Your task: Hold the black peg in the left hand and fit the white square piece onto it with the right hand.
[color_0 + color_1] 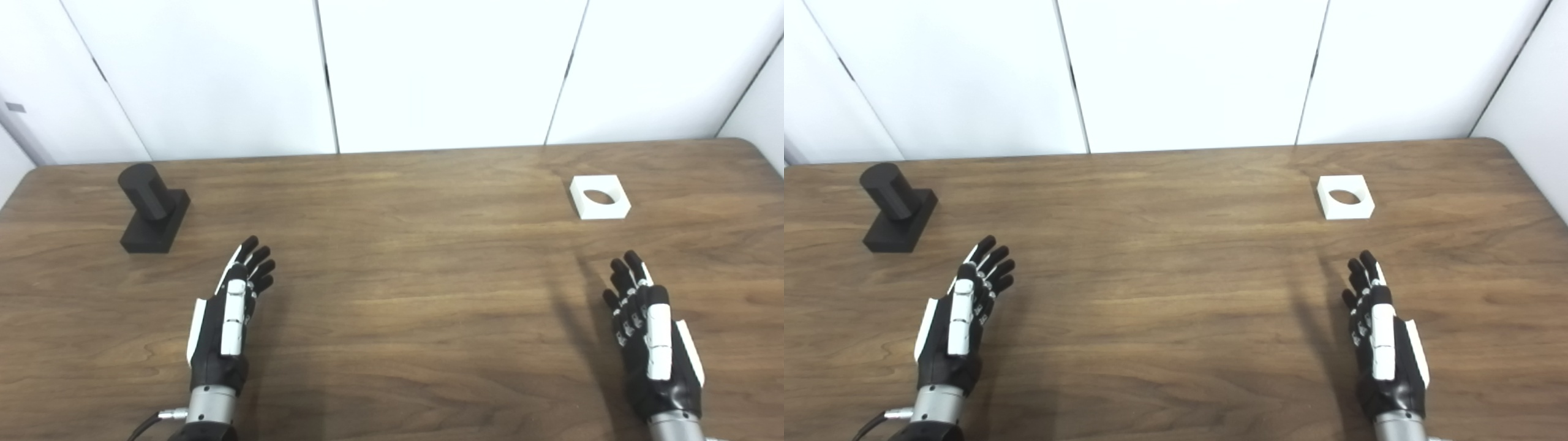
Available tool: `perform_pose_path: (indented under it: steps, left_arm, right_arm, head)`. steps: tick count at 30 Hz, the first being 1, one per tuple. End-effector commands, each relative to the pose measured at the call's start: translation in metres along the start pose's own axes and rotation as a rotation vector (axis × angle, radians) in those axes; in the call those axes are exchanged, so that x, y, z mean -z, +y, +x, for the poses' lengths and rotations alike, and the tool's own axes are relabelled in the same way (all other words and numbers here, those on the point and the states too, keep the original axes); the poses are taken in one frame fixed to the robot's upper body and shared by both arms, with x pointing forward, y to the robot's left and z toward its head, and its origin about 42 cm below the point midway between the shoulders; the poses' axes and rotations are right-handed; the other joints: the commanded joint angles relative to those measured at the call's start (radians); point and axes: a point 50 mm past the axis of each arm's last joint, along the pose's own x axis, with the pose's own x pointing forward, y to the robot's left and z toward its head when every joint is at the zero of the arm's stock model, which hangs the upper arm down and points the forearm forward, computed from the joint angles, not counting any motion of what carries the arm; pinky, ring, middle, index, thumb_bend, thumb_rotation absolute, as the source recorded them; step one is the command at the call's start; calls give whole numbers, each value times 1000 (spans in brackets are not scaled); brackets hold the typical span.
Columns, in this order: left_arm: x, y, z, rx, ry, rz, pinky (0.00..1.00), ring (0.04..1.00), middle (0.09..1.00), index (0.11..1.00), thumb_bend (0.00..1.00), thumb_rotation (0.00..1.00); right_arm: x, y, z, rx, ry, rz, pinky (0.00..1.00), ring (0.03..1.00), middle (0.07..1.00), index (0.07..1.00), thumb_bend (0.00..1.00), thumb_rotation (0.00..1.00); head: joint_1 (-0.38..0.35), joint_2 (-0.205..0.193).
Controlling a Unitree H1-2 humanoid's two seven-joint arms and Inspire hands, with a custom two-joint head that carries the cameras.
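Note:
The black peg point(150, 205), a short cylinder on an oblong black base, stands upright at the far left of the wooden table point(392, 294). The white square piece point(599, 196) with a round hole lies flat at the far right. My left hand point(229, 318) hovers open over the table, below and to the right of the peg, holding nothing. My right hand point(649, 331) is open too, well short of the white piece, with its fingers pointing toward it. Both hands are apart from their objects.
White wall panels point(429, 67) rise just behind the table's back edge. The table's rounded right corner point(753, 147) lies close beyond the white piece. Bare wood stretches between the two hands.

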Motion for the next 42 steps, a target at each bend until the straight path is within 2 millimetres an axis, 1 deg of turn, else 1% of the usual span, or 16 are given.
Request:
perform_pose_path:
  steps: [1, 11, 15, 17, 19, 20, 21, 23, 24, 26, 28, 29, 32, 34, 38, 42]
  left_arm:
    - [-1, 0, -5, -10, -26, 6, 885, 885, 905, 932, 540, 968]
    - [-3, 0, -6, -1, -25, -3, 901, 897, 914, 940, 529, 969]
    - [-2, -2, -7, 2, -26, 0, 897, 895, 915, 946, 512, 978]
    - [-2, -2, -7, 4, -27, 0, 891, 889, 909, 942, 509, 981]
    - [0, -4, -9, 3, -24, -1, 883, 886, 907, 939, 506, 979]
    - [1, -6, -10, 1, -22, 0, 880, 883, 906, 934, 499, 978]
    - [3, -8, -11, 2, -20, -1, 878, 882, 904, 930, 489, 981]
    - [6, -13, -12, 7, -14, -2, 889, 887, 900, 927, 482, 981]
    - [7, -16, -13, 7, -10, -2, 885, 886, 900, 927, 478, 976]
    - [10, -21, -13, 5, -2, -2, 884, 893, 907, 929, 483, 968]
    - [14, -25, -14, 0, 4, 4, 886, 898, 912, 931, 497, 952]
    - [15, -27, -15, -2, 5, 6, 885, 895, 910, 930, 497, 954]
    - [21, -31, -16, 2, 2, 22, 876, 892, 908, 928, 483, 970]
    - [24, -33, -16, 7, -1, 24, 877, 899, 916, 936, 450, 994]
    - [28, -35, -16, 15, 4, 26, 891, 913, 924, 946, 426, 1000]
    - [34, -36, -15, 18, 7, 23, 888, 921, 928, 948, 424, 1000]
  right_arm:
    - [-5, 15, 1, 3, -59, 57, 976, 995, 961, 977, 575, 1000]
    - [-4, 14, 0, 0, -62, 58, 988, 994, 965, 979, 589, 1000]
    - [-5, 13, 0, 2, -58, 55, 985, 997, 960, 976, 586, 1000]
    - [-4, 12, 0, -1, -58, 59, 992, 1000, 966, 979, 579, 1000]
    - [-3, 10, 0, -4, -58, 60, 997, 1000, 971, 981, 571, 1000]
    - [-2, 8, 0, -3, -57, 57, 999, 1000, 971, 983, 565, 1000]
    - [-1, 6, 0, -1, -58, 49, 1000, 1000, 970, 984, 562, 1000]
    - [1, 1, 0, 1, -61, 41, 1000, 1000, 969, 985, 547, 1000]
    - [3, -1, 0, 0, -62, 41, 1000, 1000, 972, 988, 546, 1000]
    - [5, -5, 1, -1, -64, 44, 1000, 1000, 970, 990, 544, 1000]
    - [7, -8, 2, -8, -65, 53, 1000, 1000, 974, 992, 559, 1000]
    - [8, -10, 2, -11, -66, 56, 1000, 1000, 977, 994, 565, 1000]
    - [13, -14, 4, -14, -68, 59, 1000, 1000, 975, 997, 578, 1000]
    - [16, -16, 5, -10, -70, 61, 1000, 999, 969, 988, 583, 1000]
    - [18, -16, 7, -8, -69, 58, 1000, 996, 967, 975, 602, 1000]
    - [22, -16, 10, -4, -70, 60, 1000, 979, 946, 955, 664, 996]
  head:
    - [-2, 0]
    - [1, 1]
    - [19, -4]
    - [36, -14]
    - [94, -47]
    - [110, -55]
    - [146, -75]
    - [174, -93]
    - [198, -111]
    - [219, -128]
    - [247, -164]
    - [249, -167]
    - [269, -205]
    - [275, -217]
    - [284, -249]
    - [293, -286]
